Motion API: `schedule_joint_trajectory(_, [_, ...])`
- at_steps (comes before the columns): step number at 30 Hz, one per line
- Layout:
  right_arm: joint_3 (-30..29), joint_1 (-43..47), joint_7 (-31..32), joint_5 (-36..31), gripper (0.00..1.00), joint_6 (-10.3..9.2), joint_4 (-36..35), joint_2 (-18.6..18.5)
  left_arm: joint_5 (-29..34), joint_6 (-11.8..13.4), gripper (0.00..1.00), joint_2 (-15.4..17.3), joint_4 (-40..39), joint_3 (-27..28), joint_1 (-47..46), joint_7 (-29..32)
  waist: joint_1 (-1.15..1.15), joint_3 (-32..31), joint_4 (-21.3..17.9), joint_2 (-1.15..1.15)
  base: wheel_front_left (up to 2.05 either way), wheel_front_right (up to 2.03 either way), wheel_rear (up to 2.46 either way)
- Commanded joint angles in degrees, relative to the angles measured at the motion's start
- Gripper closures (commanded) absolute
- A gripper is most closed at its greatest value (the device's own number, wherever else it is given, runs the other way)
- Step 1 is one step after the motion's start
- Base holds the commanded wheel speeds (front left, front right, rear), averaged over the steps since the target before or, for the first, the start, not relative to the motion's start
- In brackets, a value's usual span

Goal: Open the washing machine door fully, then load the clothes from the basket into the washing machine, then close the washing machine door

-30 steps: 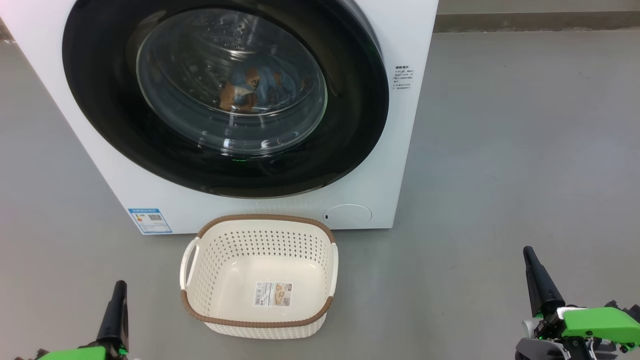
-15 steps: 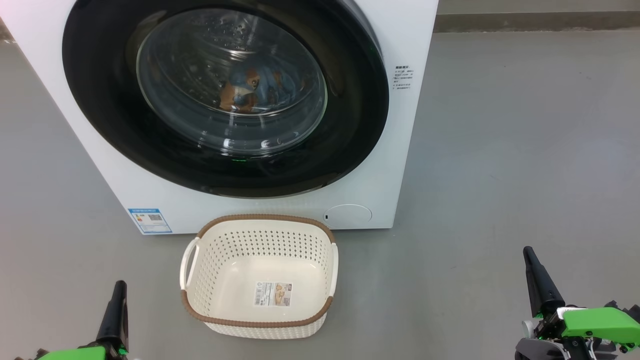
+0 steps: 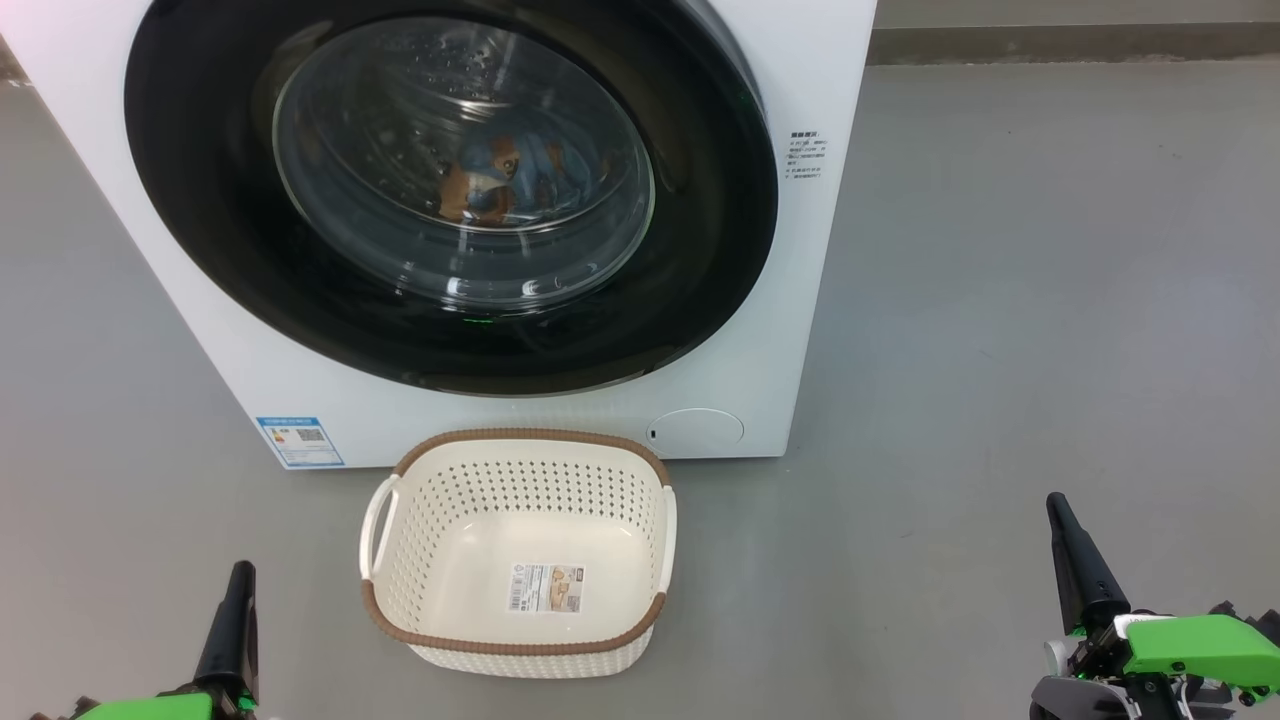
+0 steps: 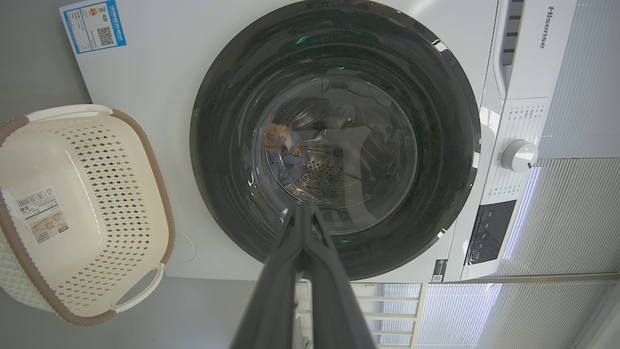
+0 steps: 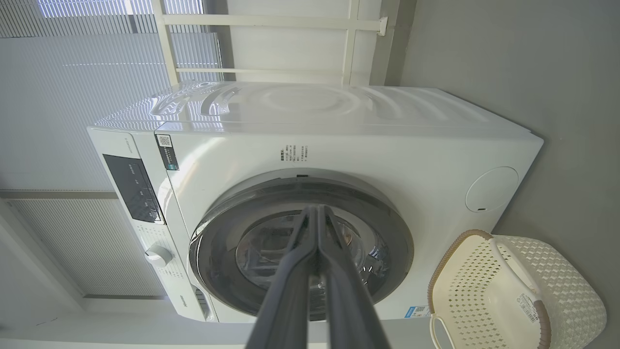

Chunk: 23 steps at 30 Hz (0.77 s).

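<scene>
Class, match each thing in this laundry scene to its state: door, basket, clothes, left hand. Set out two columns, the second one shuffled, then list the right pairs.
Column one:
1. door
2. basket
3. clothes
4. left hand

Column two:
A. empty
B. inside, seen through the glass
C. closed, glossy black
D. fingers together, holding nothing

Pairs: 1-C, 2-A, 3-B, 4-D

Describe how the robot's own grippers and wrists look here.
The left gripper and right gripper each have two long, matte dark-grey fingers tapering to a narrow tip. Behind each sits a bright green housing; the right one also shows a small white block and grey-black hardware beneath.
</scene>
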Motion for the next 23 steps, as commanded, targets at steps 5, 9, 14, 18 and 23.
schedule_joint_trajectory(5, [1.4,-0.6,0.4,-0.1,1.00,-0.06,-1.7,-0.1,0.3,-0.2,1.00,0.6,-1.0,2.0,-2.4,0.2,0.00,0.0,0.0,0.00,0.00,0.00,0.00])
schedule_joint_trajectory(9, [1.4,-0.6,0.4,-0.2,1.00,-0.06,-1.7,-0.1,0.4,-0.2,1.00,0.6,-1.0,2.0,-2.4,0.2,0.00,0.0,0.0,0.00,0.00,0.00,0.00])
schedule_joint_trajectory(14, [1.3,-0.6,0.4,-0.2,1.00,-0.06,-1.7,-0.1,0.4,-0.2,1.00,0.6,-1.0,2.0,-2.4,0.2,0.00,0.0,0.0,0.00,0.00,0.00,0.00])
schedule_joint_trajectory(18, [1.3,-0.6,0.4,-0.2,1.00,-0.06,-1.7,0.0,0.4,-0.2,1.00,0.6,-1.0,2.1,-2.4,0.3,0.00,0.0,0.0,0.00,0.00,0.00,0.00])
schedule_joint_trajectory(23, [1.3,-0.6,0.4,-0.2,1.00,-0.06,-1.7,0.0,0.5,-0.2,1.00,0.5,-1.0,2.1,-2.4,0.3,0.00,0.0,0.0,0.00,0.00,0.00,0.00])
